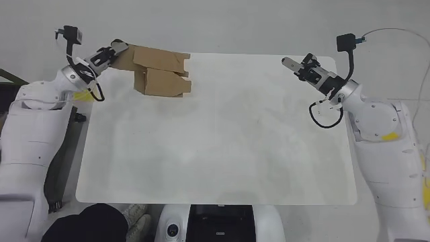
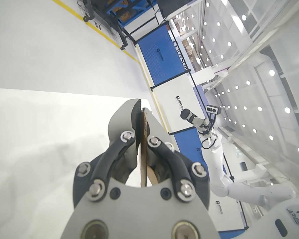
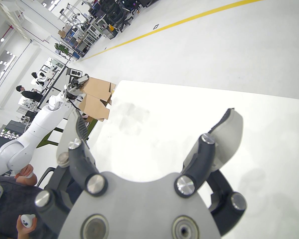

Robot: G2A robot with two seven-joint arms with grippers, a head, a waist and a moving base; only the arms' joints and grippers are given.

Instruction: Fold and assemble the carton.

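A brown cardboard carton, flattened with loose flaps, hangs over the table's far left corner. My left gripper is shut on its outer edge; in the left wrist view the cardboard edge is pinched between both fingers. The carton also appears far off in the right wrist view, held by the other arm. My right gripper sits above the table's far right corner, open with nothing between its fingers.
The white table spreads between the two arms, bare across its middle and front. Its far edge runs just behind both grippers. A dark object sits at the front left below the table edge.
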